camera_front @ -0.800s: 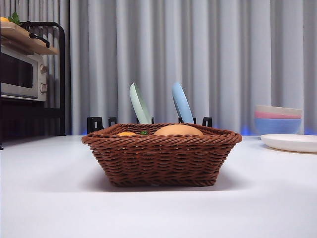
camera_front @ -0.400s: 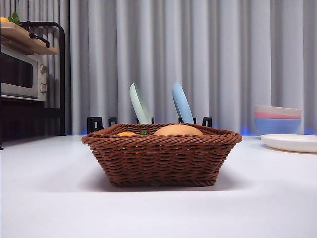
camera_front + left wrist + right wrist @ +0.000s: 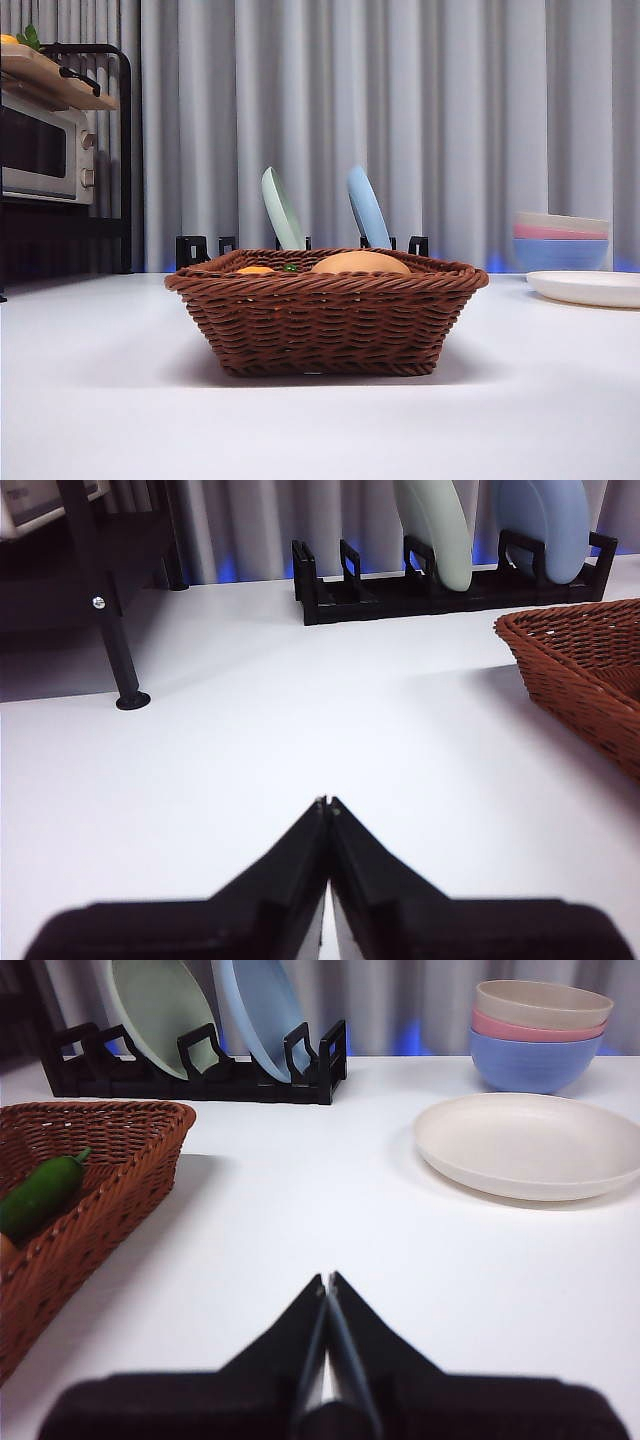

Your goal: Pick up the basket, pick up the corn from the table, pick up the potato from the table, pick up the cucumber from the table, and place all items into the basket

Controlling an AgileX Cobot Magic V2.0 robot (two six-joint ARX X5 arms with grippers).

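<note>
Basket (image 3: 327, 325) sits mid-table (image 3: 100, 400), holding potato (image 3: 360, 263), corn (image 3: 255, 270) and cucumber (image 3: 40, 1195) (corn barely visible). Left gripper (image 3: 327, 805) and right gripper (image 3: 326, 1280) flank it over bare table, jaws pressed together, empty.

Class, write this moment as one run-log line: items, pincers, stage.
basket: holds potato, corn, cucumber | left pincer: shut, empty | right pincer: shut, empty | stage: all items in

The brown wicker basket (image 3: 325, 322) sits mid-frame on the white table (image 3: 100, 400). Inside, the tan potato (image 3: 360, 263) rises above the rim; the corn (image 3: 255, 270) barely peeks out; the green speck is probably the cucumber (image 3: 40, 1192).
</note>
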